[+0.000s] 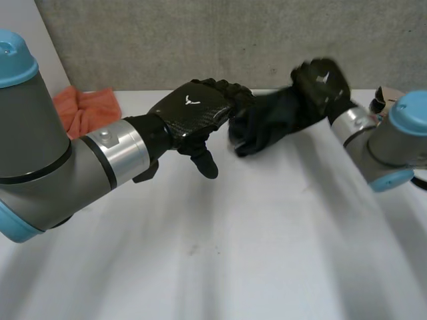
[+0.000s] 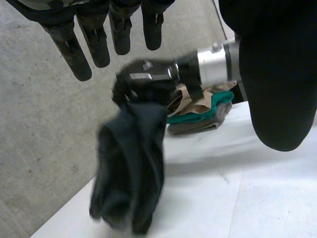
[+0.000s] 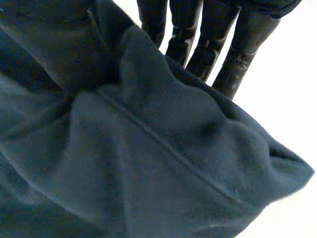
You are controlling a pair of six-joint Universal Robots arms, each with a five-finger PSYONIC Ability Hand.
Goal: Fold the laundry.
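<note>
Starting at the far left, there's an orange cloth [image 1: 87,107] crumpled at the back of the worktop [image 1: 233,253], well away from the action. Next comes our left hand [image 1: 193,113]: its fingers [image 2: 84,49] are straight and relaxed and hold nothing.

Just past those fingertips is the dark cloth [image 1: 263,127], the piece we're working on. It's held up off the worktop as a bunched, narrow bundle. Its long axis runs down from the top, where it's gripped, to a loose lower end. We can't tell if that end brushes the worktop.

Our right hand [image 1: 320,81] is clenched around the top of it, so all the weight hangs from there. Behind that hand sits a small pile of clothes [image 2: 198,113], green and grey by the look of it.

What matters for the next move, we think, is that the pile sits on the right hand's side, so that hand is nearest for laying the cloth on it.
</note>
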